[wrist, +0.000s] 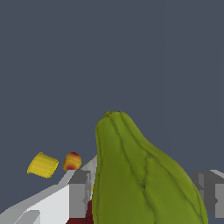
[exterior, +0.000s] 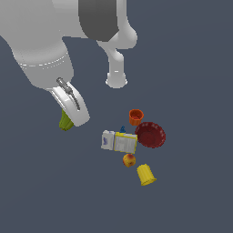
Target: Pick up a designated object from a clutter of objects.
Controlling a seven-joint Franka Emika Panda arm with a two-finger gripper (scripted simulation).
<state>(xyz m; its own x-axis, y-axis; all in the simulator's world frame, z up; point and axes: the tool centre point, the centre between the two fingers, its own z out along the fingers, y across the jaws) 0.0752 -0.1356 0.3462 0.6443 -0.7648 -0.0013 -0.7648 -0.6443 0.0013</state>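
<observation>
Starting from the exterior view's left, I see my arm (exterior: pixel 41 50) filling the upper corner, large and white, with the gripper (exterior: pixel 68 113) at its lower end clenched on the pear (exterior: pixel 66 122). Only the green lower end of the pear shows there, poking out beneath the white housing, well apart from the rest of the objects. My wrist view confirms the hold: the pear (wrist: pixel 144 175) fills the middle of the picture, ridged and yellow-green, tapering to a narrow tip, with a grey finger (wrist: pixel 80 192) on one flank and the other finger (wrist: pixel 214 192) on the opposite flank. Whether the pear is clear of the surface (exterior: pixel 191 68) I cannot tell for certain from these angles. Moving toward the exterior view's right, the clutter sits together: the white-yellow box (exterior: pixel 119 141) lies flat, with a small blue piece (exterior: pixel 122 129) just behind it. Just below the box is the red-yellow apple (exterior: pixel 129 160), and near it the yellow cup (exterior: pixel 146 174) lies tipped on its side. The orange cup (exterior: pixel 136 116) stands upright above the box, just beside the dark red bowl (exterior: pixel 150 134), which is the item farthest to the right.
</observation>
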